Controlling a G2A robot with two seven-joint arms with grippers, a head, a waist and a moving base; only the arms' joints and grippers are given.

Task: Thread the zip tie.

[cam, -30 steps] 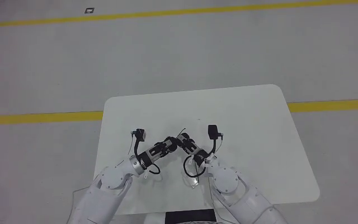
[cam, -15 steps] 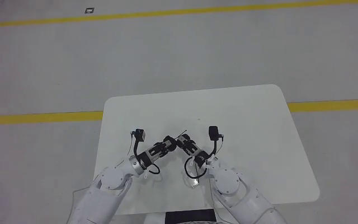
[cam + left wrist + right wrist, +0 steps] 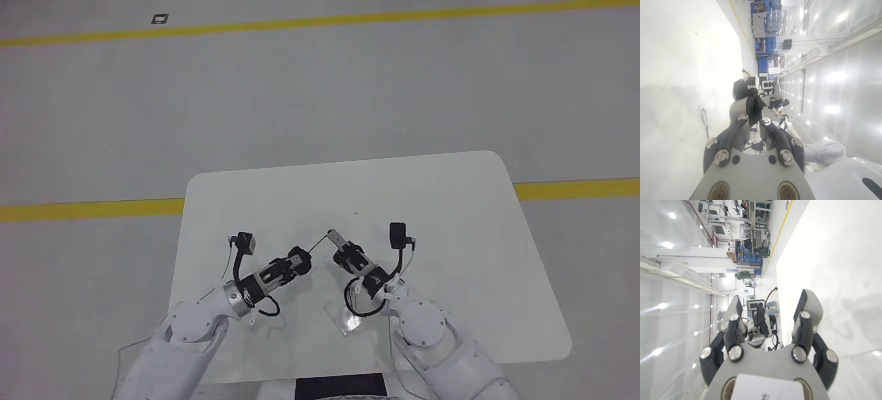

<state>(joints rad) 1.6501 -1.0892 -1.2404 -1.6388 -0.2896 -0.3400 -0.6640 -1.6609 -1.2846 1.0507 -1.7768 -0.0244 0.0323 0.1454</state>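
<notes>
**Q:** What changed just then?

**A:** Nearest me, by the near edge of the table (image 3: 450,200), some thin black loops (image 3: 704,117) lay flat, spare ties I'd guess. Past them, my two grippers had been tip to tip a second before, and by this moment they had drawn apart. The right gripper (image 3: 772,298) had swung toward the right edge, its fingers spread wide with nothing between them. The left gripper (image 3: 298,258) was pressed together and seemed to pinch the zip tie (image 3: 321,241) by one end.

**Q:** So was it threaded?

**A:** I couldn't tell whether the tail was through the head. I judged the right had let go, so either the pass was done or I needed a fresh grip.

**Q:** Which way did it point?

**A:** It hung over the table's middle with its long axis on a diagonal. The free end aimed at the far right corner, just beside the right gripper's tip.
</notes>
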